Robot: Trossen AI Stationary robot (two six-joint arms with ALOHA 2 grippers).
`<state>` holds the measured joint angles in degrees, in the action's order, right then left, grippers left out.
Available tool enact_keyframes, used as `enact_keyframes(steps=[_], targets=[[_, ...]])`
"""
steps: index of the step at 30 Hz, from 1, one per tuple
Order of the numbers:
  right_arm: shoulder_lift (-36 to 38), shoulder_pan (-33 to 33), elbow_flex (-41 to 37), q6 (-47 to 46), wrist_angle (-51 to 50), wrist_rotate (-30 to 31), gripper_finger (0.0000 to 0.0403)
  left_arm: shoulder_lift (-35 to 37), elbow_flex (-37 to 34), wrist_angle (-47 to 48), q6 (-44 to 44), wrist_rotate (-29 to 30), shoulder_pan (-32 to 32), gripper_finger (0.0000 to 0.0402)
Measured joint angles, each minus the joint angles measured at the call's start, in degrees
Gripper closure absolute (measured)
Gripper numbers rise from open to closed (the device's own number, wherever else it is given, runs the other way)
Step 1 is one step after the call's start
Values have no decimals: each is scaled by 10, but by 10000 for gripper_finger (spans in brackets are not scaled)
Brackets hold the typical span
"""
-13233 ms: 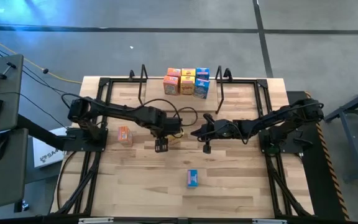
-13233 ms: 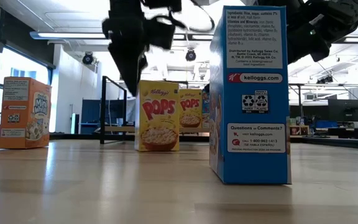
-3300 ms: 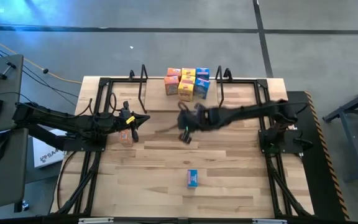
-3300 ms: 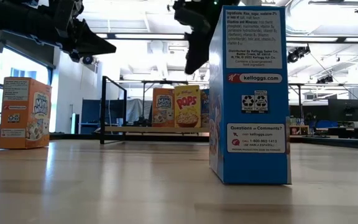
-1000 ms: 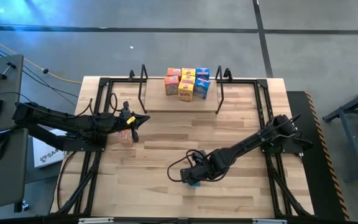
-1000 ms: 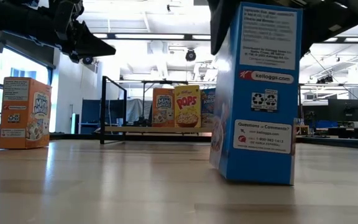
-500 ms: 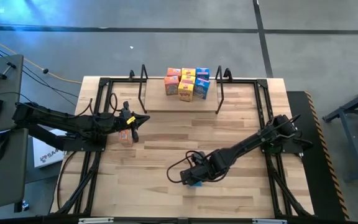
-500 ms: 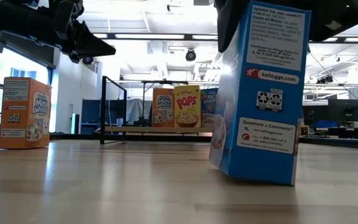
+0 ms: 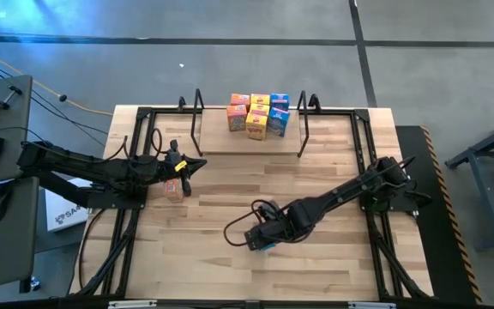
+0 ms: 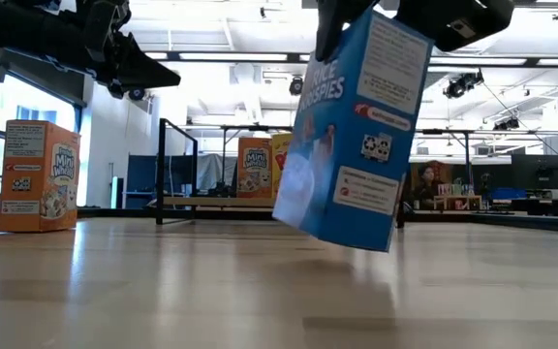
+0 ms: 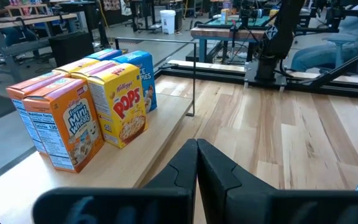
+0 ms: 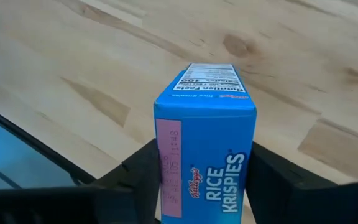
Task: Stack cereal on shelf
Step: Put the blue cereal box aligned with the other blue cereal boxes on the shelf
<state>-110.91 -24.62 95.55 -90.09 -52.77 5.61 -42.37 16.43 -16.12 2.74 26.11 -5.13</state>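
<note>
The right hand point(image 10: 356, 15) pinches the blue Rice Krispies box point(image 10: 349, 131) by its sides, holding it tilted just clear of the worktop point(image 9: 316, 266), probably for carrying to the shelf point(image 9: 251, 142). The shelf holds about 6 boxes point(image 9: 260, 114), while the left hand point(image 9: 184, 165), pressed together, waits beside 1 orange box point(image 9: 172, 188).

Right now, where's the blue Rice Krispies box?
The blue Rice Krispies box is clamped in the right gripper, tilted and lifted clear of the table near its front centre, far from the shelf at the back.
</note>
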Motion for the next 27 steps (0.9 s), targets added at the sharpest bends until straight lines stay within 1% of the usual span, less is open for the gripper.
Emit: enact_keyframes(steps=[5, 10, 16, 21, 24, 27], targets=[[0, 15, 18, 46, -28, -1, 243, 0, 0, 1, 0, 0, 0, 399], [0, 49, 61, 143, -81, 0, 244, 0, 0, 3, 0, 0, 0, 399], [0, 115, 150, 317, -189, 4, 245, 0, 0, 3, 0, 0, 0, 399], [0, 178, 223, 489, -244, 23, 245, 0, 0, -1, 0, 0, 0, 399], [1, 220, 251, 573, -276, 23, 245, 0, 0, -1, 0, 0, 0, 399], [1, 261, 263, 655, -317, 33, 245, 0, 0, 0, 0, 0, 0, 399]])
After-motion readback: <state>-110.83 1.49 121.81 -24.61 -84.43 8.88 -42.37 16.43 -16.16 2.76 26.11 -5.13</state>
